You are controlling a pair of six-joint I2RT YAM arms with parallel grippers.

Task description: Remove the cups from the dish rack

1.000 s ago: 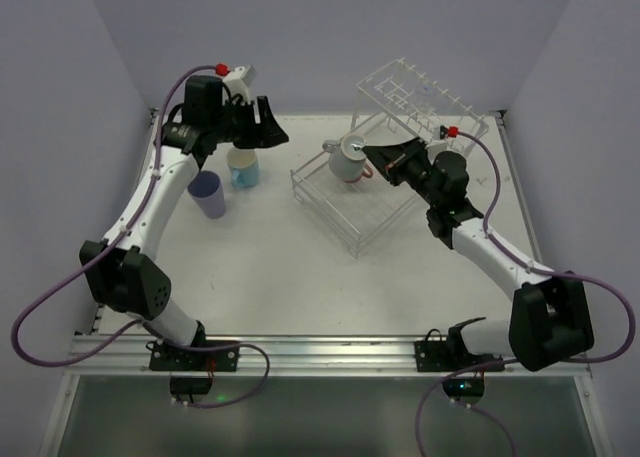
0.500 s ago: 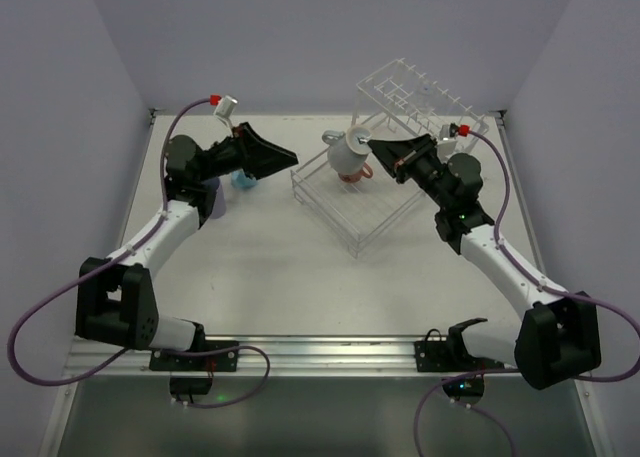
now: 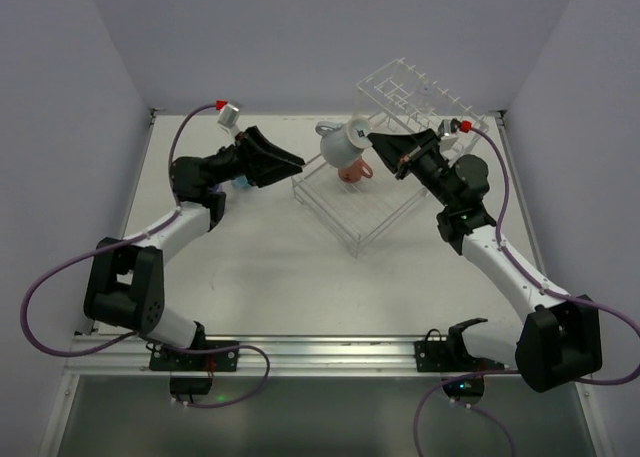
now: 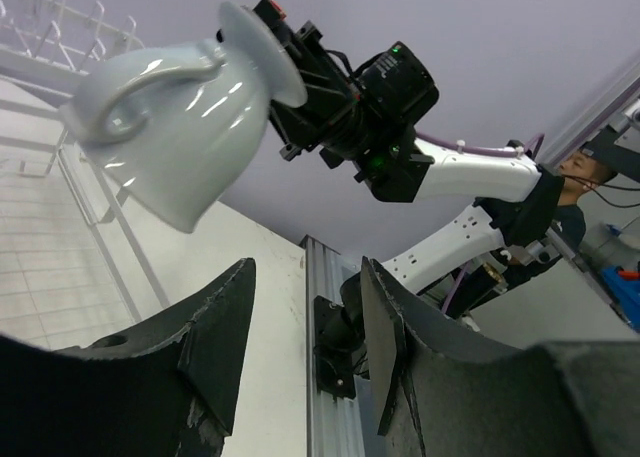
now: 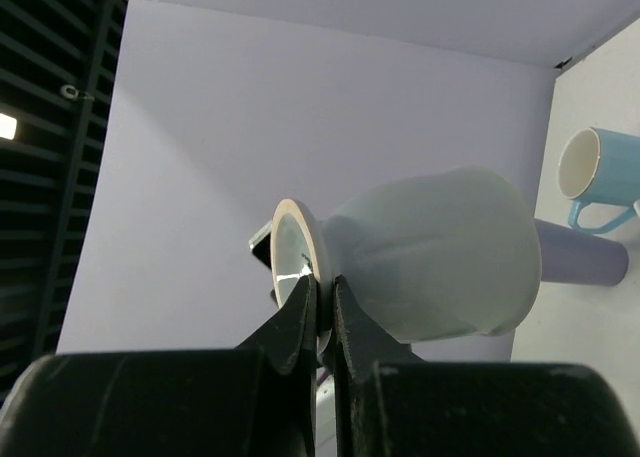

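Observation:
My right gripper (image 3: 371,141) is shut on the rim of a grey-blue cup (image 3: 343,144) and holds it tilted in the air, above the left end of the white dish rack (image 3: 372,213). The right wrist view shows the rim pinched between both fingers (image 5: 325,299). A salmon-pink cup (image 3: 352,173) lies in the rack's low basket under the raised one. My left gripper (image 3: 298,160) points at the held cup from the left, open and empty. In its wrist view the cup (image 4: 180,127) hangs above the jaws (image 4: 300,322).
A light blue cup (image 5: 600,172) and a lavender cup (image 5: 585,262) stand on the table at the back left, behind my left arm. The rack's raised tier (image 3: 405,85) with pegs stands at the back right. Purple walls close in three sides.
My right gripper has lifted the grey-blue cup higher above the rack. My left arm has swung from the cups on the table toward it, its jaws narrowing.

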